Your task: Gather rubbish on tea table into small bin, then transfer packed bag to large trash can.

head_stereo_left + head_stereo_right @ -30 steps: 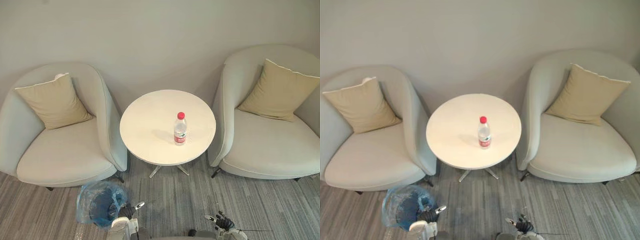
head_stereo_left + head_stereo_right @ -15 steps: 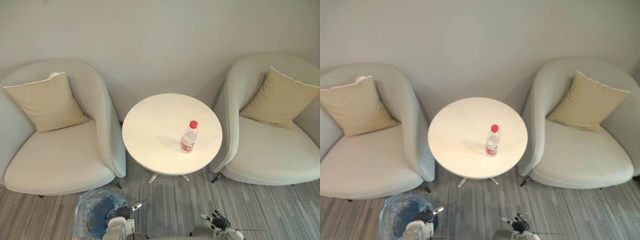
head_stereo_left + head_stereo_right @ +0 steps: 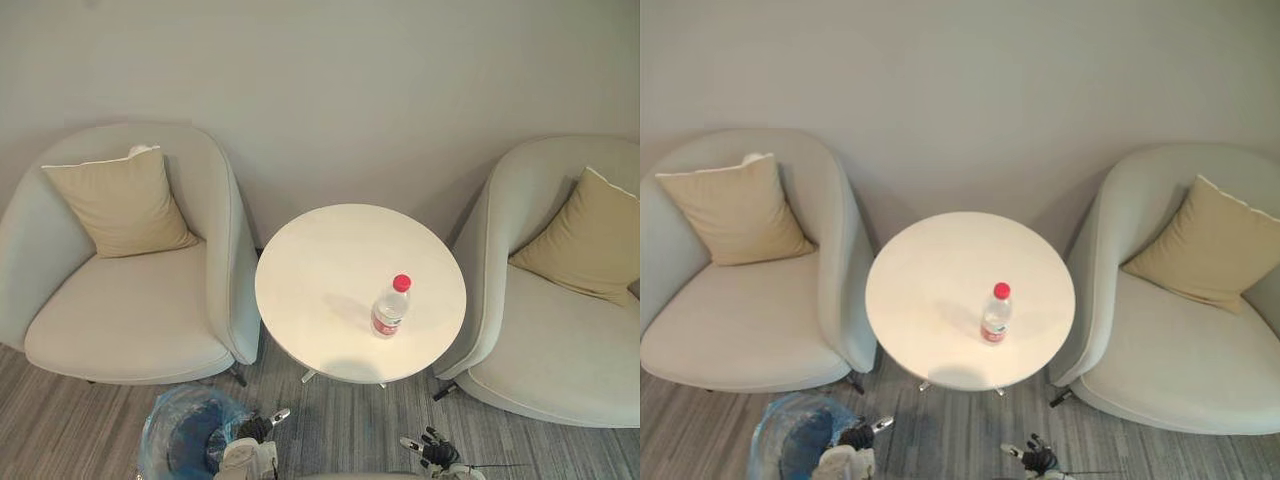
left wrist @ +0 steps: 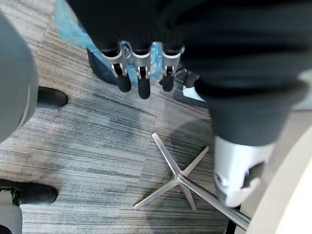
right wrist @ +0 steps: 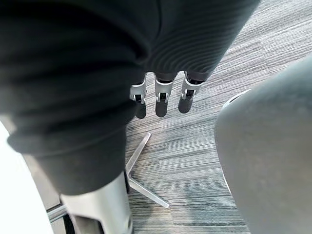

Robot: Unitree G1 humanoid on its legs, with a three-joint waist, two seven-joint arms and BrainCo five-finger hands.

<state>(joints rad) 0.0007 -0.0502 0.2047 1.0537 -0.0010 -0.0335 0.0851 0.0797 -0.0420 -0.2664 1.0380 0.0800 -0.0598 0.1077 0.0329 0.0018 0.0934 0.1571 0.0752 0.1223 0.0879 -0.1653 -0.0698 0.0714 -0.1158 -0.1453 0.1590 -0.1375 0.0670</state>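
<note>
A clear plastic bottle (image 3: 390, 306) with a red cap and red label stands upright on the round white tea table (image 3: 320, 270), right of its middle. On the floor at the lower left sits the small bin (image 3: 183, 438), lined with a blue bag (image 4: 73, 30). My left hand (image 3: 255, 432) hangs low beside the bin, fingers (image 4: 139, 74) relaxed and holding nothing. My right hand (image 3: 437, 455) hangs low in front of the table, its fingers (image 5: 161, 97) straight and empty. Both hands are well short of the bottle.
A pale armchair (image 3: 130, 320) with a tan cushion (image 3: 120, 205) stands left of the table, and another armchair (image 3: 560, 350) with a cushion (image 3: 595, 240) stands right. The table's metal cross base (image 4: 178, 178) rests on grey striped carpet. A wall runs behind.
The whole picture has shifted, so the camera has moved: table and bottle now sit further right and lower. Both hands stay low at the bottom edge.
</note>
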